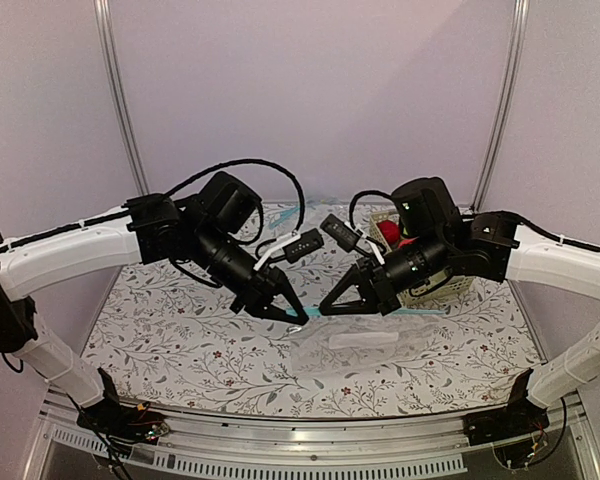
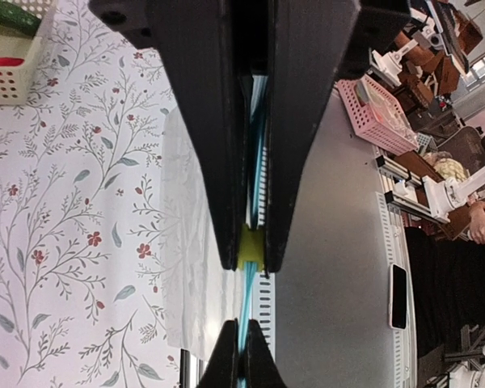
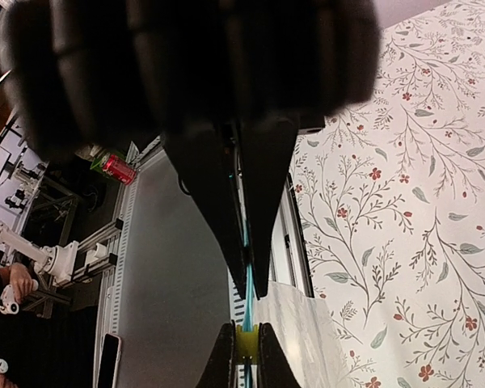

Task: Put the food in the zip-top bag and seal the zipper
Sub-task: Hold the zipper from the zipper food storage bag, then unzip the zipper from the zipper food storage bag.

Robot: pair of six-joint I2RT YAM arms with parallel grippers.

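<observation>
Two end effectors on one zipper

Left end effector (image 2: pixel 250 246) and right end effector (image 3: pixel 249 279) are both clamped narrow on the zipper (image 2: pixel 245 295), tips nearly touching. The zip-top bag (image 1: pixel 355 352) trails below them over the table (image 1: pixel 160 320) centre; the red fruit (image 1: pixel 408 243) sits in a basket (image 1: pixel 445 288) at 2 o'clock

The left hand (image 1: pixel 300 320) and right hand (image 1: pixel 325 311), both pinching the zipper (image 3: pixel 247 295), block the middle; a basket (image 1: pixel 442 290) crowds the right rear; the tabletop (image 1: pixel 150 340) at left leaves room
</observation>
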